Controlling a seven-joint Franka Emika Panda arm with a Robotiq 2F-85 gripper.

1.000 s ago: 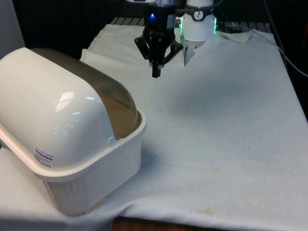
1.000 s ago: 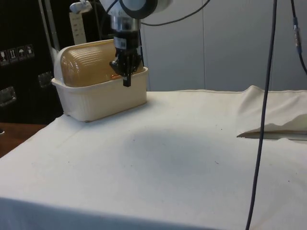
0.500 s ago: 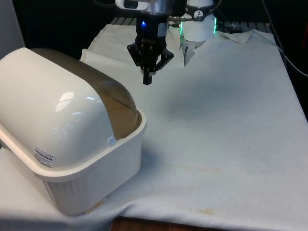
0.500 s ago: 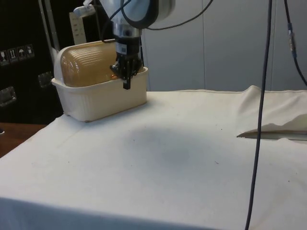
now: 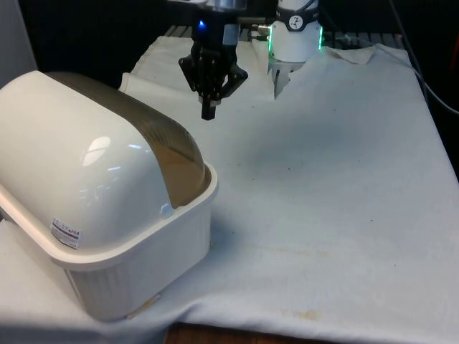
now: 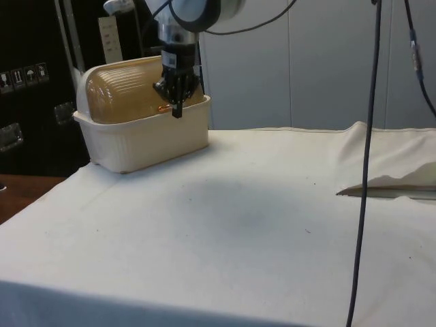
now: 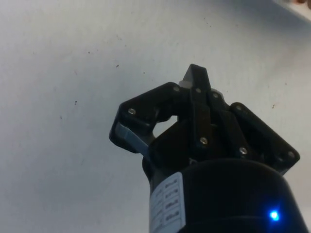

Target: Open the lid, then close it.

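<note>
Front view first: the bread box [image 5: 107, 215] sits at about eight o'clock on the white cloth [image 5: 337, 186], its back turned to the camera, cream tub below and the brownish translucent lid [image 5: 168, 154] rolled down shut over it. Up at twelve o'clock the gripper [image 5: 209, 111] hangs above the cloth, pointing straight down, fingers pinched together with nothing between them. It's apart from the box, off past the lid's far edge.

Over to the side view: the bread box [image 6: 139, 119] is at ten o'clock on the table, ribbed lid [image 6: 122, 92] closed down to the rim. The gripper [image 6: 177, 110] hovers in line with the right part of the box's front, tips level with the rim; whether it touches the box can't be told here.

Wrist view now: the gripper [image 7: 197, 77] is closed tight, fingers meeting at one point, bare cloth [image 7: 73, 73] beneath, nothing held.
</note>
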